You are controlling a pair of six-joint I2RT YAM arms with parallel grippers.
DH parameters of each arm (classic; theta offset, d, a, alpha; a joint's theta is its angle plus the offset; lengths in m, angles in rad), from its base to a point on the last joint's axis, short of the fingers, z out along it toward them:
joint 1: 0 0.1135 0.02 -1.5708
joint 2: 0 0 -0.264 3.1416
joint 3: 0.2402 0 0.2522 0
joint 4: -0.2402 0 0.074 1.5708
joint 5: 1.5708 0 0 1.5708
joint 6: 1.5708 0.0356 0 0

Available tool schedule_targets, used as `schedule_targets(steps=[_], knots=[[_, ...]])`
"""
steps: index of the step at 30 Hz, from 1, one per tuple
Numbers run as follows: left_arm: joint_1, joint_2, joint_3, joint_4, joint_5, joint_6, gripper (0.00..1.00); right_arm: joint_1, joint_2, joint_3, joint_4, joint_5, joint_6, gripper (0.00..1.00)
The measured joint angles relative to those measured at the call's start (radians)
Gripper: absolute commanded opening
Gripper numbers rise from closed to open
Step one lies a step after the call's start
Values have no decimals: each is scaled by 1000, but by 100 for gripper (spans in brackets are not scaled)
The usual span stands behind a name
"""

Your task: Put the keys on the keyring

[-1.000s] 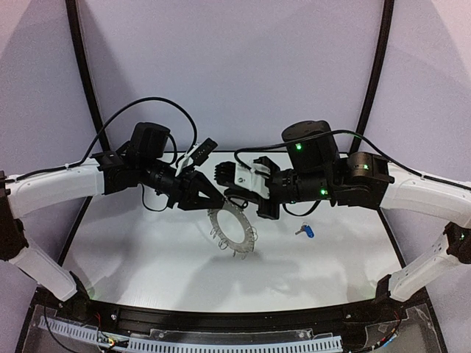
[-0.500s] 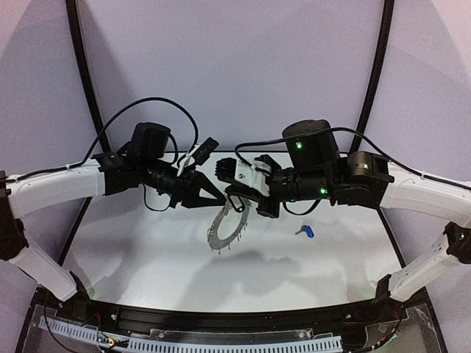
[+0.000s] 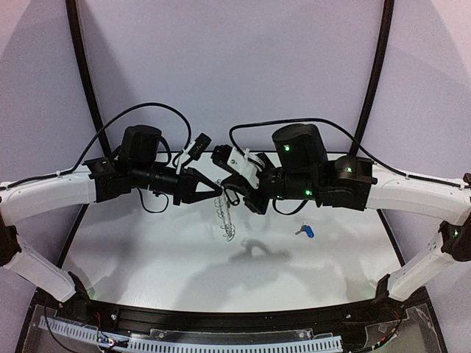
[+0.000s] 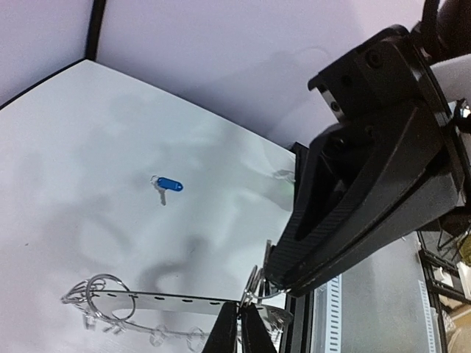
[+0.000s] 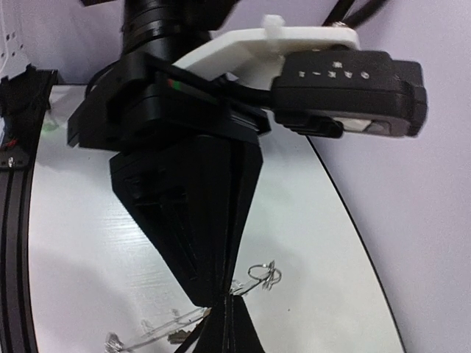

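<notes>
Mid-air: left end effector (image 3: 218, 189) closes on flat dark grey metal keyring (image 3: 224, 217), now swung edge-on, w/ right end effector (image 3: 230, 195) (also clamped on it); blue-tagged silver key (image 3: 305, 231) not yet threaded.

**Two grippers meet over the bench with the keyring hanging between them**

Seen from overhead, the left arm (image 3: 51, 195) reaches in from the left and the right arm (image 3: 412, 193) from the right. The left gripper (image 3: 218, 192) and right gripper (image 3: 234, 195) meet tip to tip above the middle of the bench (image 3: 147, 250). The keyring (image 3: 224, 219) hangs from that meeting point, edge-on to the overhead camera and clear of the bench, its upper rim caught at both grippers' tips. One tagged key (image 3: 305, 231) lies on the bench to the right of the keyring, well apart from it and beneath the right arm. In the left wrist view, the keyring runs leftward from the left gripper's tips, and the key lies beyond it, farther across the bench.
</notes>
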Motion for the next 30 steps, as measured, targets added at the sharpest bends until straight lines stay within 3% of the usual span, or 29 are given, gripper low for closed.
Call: schedule_targets(steps=[17, 18, 20, 21, 22, 24, 30], knots=[[-4, -116, -150, 85, -122, -108, 2, -23, 84, -16, 125, -137, 212, 0], [-4, -122, -159, 90, -126, -112, 9, -23, 88, -16, 126, -140, 219, 0], [-4, -130, -174, 102, -133, -121, 67, -23, 90, -16, 131, -145, 231, 0], [-4, -132, -175, 105, -138, -120, 91, -23, 88, -16, 135, -148, 234, 0], [-3, -135, -177, 105, -145, -115, 97, -24, 84, -16, 136, -154, 235, 0], [3, -141, -178, 102, -149, -101, 99, -26, 72, -16, 136, -175, 233, 0], [11, -323, -214, 108, -125, -13, 99, -32, 55, 12, 53, -266, 185, 0]])
